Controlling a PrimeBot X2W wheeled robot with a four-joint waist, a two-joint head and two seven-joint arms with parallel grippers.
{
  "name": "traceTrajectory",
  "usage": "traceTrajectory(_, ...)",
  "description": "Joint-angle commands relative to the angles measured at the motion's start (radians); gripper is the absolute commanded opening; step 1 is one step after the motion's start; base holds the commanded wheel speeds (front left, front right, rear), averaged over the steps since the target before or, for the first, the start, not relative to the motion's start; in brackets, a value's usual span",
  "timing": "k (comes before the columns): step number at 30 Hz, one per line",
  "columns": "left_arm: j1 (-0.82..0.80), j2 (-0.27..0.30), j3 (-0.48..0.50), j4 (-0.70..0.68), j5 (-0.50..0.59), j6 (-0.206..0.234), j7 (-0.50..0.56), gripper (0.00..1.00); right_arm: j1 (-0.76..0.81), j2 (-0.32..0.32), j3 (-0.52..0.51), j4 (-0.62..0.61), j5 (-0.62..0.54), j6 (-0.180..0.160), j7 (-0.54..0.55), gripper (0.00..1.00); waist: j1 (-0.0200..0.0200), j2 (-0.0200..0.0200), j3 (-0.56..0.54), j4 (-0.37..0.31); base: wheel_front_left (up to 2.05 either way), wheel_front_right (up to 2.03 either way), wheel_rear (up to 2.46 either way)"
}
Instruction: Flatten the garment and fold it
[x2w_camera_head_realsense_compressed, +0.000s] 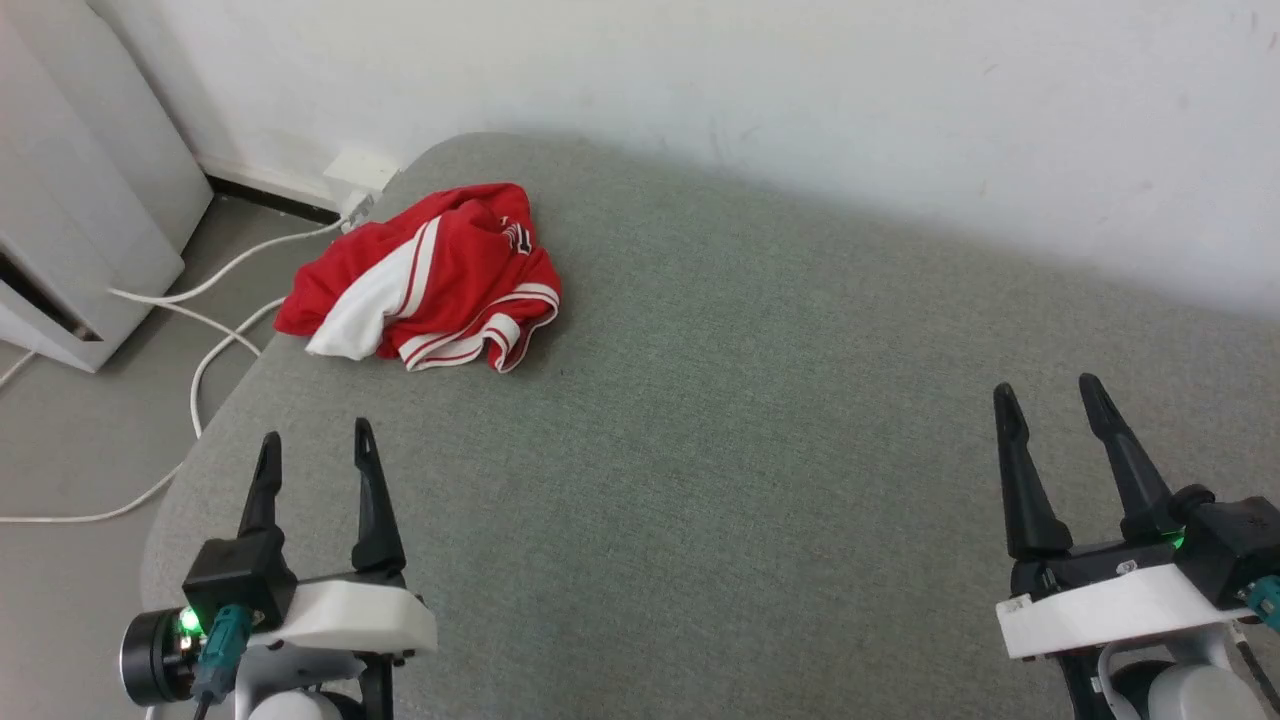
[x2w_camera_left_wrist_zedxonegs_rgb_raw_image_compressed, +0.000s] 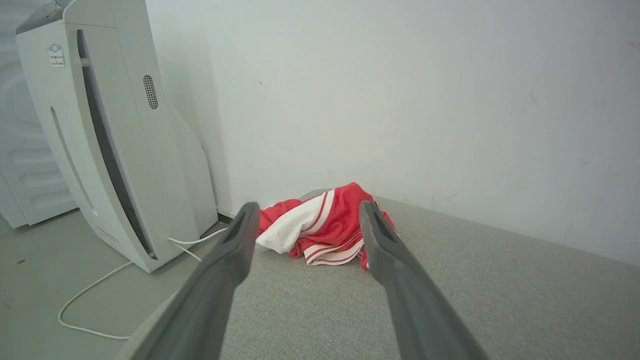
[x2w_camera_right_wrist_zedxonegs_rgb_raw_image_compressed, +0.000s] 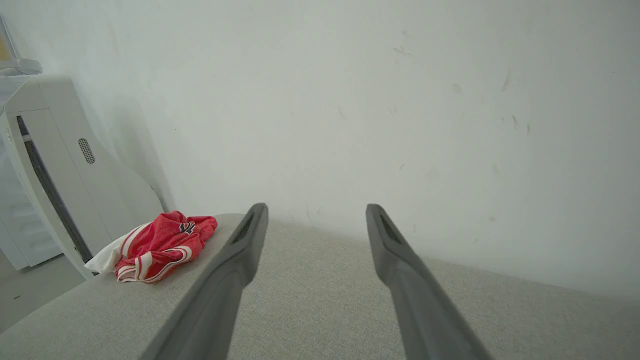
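A crumpled red jersey T-shirt (x2w_camera_head_realsense_compressed: 430, 275) with white, stripe-trimmed sleeves lies at ten o'clock on the grey fabric surface (x2w_camera_head_realsense_compressed: 750, 450). The left gripper (x2w_camera_head_realsense_compressed: 316, 430) and right gripper (x2w_camera_head_realsense_compressed: 1046, 383) gape empty.

No readable text, scrap of black white-outlined lettering (x2w_camera_head_realsense_compressed: 516, 238) on the crumpled red garment (x2w_camera_head_realsense_compressed: 430, 275) too folded to make out, small sticker (x2w_camera_left_wrist_zedxonegs_rgb_raw_image_compressed: 56, 55) high on the white appliance (x2w_camera_left_wrist_zedxonegs_rgb_raw_image_compressed: 130, 165) blurred, faint mark (x2w_camera_left_wrist_zedxonegs_rgb_raw_image_compressed: 107, 234) near its base illegible

Ahead of the left jaws, the garment (x2w_camera_head_realsense_compressed: 440, 270) is red with a white sleeve and red-white striped trim; the table (x2w_camera_head_realsense_compressed: 750, 450) is plain grey-green.
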Motion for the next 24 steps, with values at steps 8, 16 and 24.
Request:
traceTrajectory(8, -0.124, -0.002, 0.057, 0.051, -0.013, -0.024, -0.027, 1.0, -0.003, 0.003, 0.005, -0.02, 0.005, -0.001, -0.024, 1.0, 0.0, 0.0, 0.041, -0.006, 0.0, 0.0, 0.0)
traceTrajectory(16, -0.383, 0.083, 0.143, 0.266, -0.028, -0.091, -0.043, 1.0, -0.048, 0.003, 0.003, -0.044, -0.023, -0.001, -0.041, 1.0, 0.0, 0.0, 0.141, -0.051, 0.0, 0.0, 0.0)
traceTrajectory(24, -0.697, 0.225, 0.154, 0.573, -0.073, -0.201, -0.013, 1.0, -0.112, 0.004, -0.007, -0.076, -0.062, -0.001, -0.058, 1.0, 0.0, 0.0, 0.28, -0.107, 0.0, 0.0, 0.0)
